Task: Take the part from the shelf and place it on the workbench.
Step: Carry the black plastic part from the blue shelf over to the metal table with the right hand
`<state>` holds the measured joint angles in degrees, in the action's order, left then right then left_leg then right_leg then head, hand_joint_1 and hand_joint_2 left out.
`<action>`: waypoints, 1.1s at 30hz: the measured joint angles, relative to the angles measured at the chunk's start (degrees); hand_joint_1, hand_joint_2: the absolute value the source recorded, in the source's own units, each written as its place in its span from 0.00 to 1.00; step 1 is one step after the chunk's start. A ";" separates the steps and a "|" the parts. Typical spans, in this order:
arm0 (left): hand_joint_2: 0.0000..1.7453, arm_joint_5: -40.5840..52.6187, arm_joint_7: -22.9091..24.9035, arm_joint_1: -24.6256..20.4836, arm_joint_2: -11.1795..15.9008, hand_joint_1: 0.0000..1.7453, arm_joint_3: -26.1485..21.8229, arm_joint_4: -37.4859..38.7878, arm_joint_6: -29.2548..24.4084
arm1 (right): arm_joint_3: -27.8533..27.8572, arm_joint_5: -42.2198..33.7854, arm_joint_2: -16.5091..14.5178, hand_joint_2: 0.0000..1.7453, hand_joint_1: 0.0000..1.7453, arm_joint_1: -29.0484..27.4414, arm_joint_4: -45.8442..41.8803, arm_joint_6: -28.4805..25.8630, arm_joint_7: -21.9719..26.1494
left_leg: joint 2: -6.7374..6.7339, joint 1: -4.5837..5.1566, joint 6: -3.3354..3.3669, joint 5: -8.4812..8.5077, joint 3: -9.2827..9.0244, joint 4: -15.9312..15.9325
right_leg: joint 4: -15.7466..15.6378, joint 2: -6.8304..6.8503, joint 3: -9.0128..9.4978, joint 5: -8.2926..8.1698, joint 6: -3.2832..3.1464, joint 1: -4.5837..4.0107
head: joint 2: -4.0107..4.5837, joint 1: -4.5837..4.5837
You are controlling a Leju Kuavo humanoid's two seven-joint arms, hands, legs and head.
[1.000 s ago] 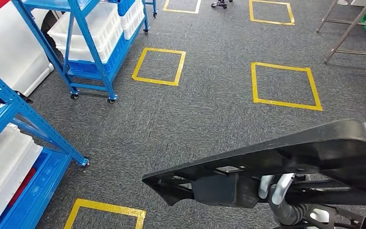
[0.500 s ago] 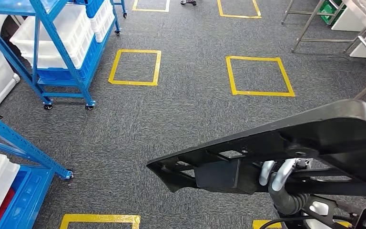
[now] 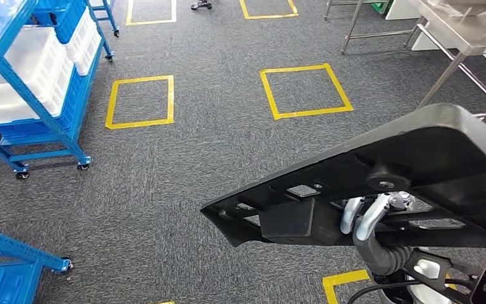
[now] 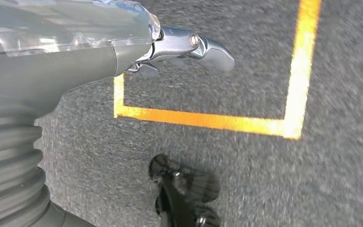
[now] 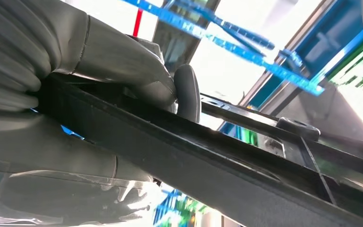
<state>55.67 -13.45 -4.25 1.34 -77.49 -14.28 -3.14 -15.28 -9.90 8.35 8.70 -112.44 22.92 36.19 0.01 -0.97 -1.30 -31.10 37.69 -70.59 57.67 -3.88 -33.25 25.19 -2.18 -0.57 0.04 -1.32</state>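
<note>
Floor: grey carpet [image 3: 215, 158] marked with yellow tape squares [image 3: 140, 101], seen from the head view; no lettering, brand or label is legible on anything in the frames. At the far right stands a steel-framed worktop [image 3: 462, 38] with bare metal legs, something in clear wrapping lying on its top. At the left, a blue wheeled shelf [image 3: 12, 95] carries white crates [image 3: 19, 69] over a blue bin; the corner of a second blue rack [image 3: 19, 253] shows at the lower left edge. The part [image 3: 417, 177] is a long, flat black plastic panel with ribs, cut-outs and a round boss on its underside. It is held in the air over the carpet, well apart from both shelf and worktop, tilted with its narrow end lower and pointing toward the robot's left. Right robot hand [image 3: 370, 218]: clamped on the part from beneath, silver fingers [image 3: 353, 214] hooked over a rib; the right wrist view shows the thick grey thumb [image 5: 123, 66] pressed on one face of the black edge and a dark finger curling over it. Left robot hand [image 4: 170, 47]: hangs above a tape corner on the carpet, holding nothing; one metal fingertip [image 4: 208, 47] is extended, the other fingers are hidden, so cannot tell whether they are apart or together.
</note>
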 joint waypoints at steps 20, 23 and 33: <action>1.00 -0.25 1.77 -0.18 -1.27 0.00 0.52 0.20 -1.11 | 0.04 -0.63 3.57 1.00 0.95 -3.21 -1.18 0.63 2.34 | -5.72 0.45 1.31 2.79 -6.56 11.88 | 1.51 7.04 -1.75 0.60 1.82 -0.43 | 0.00 -0.43; 1.00 -0.24 1.31 -0.49 -1.60 0.00 0.56 0.21 -1.14 | 0.25 -1.04 3.84 1.00 0.95 -3.39 -1.17 1.28 2.46 | -5.15 0.32 0.52 1.88 -7.02 11.26 | 0.42 5.16 -1.03 0.26 1.00 -0.15 | 0.00 -0.40; 1.00 -0.57 0.04 -0.13 -1.14 0.00 0.60 0.24 -1.43 | 0.75 -0.69 3.65 1.00 0.95 -4.84 -1.16 1.95 3.45 | 2.78 -0.45 -0.29 4.08 -3.26 8.45 | 1.26 -1.82 0.04 1.39 1.12 0.62 | 0.00 -0.35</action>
<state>55.10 -13.41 -4.38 0.20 -76.89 -14.04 -4.57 -14.53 -10.59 11.99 3.86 -113.60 24.87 39.64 2.79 -1.42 -1.59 -27.02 34.44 -62.14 58.93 -5.70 -33.21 26.59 -1.06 0.04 0.04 -1.67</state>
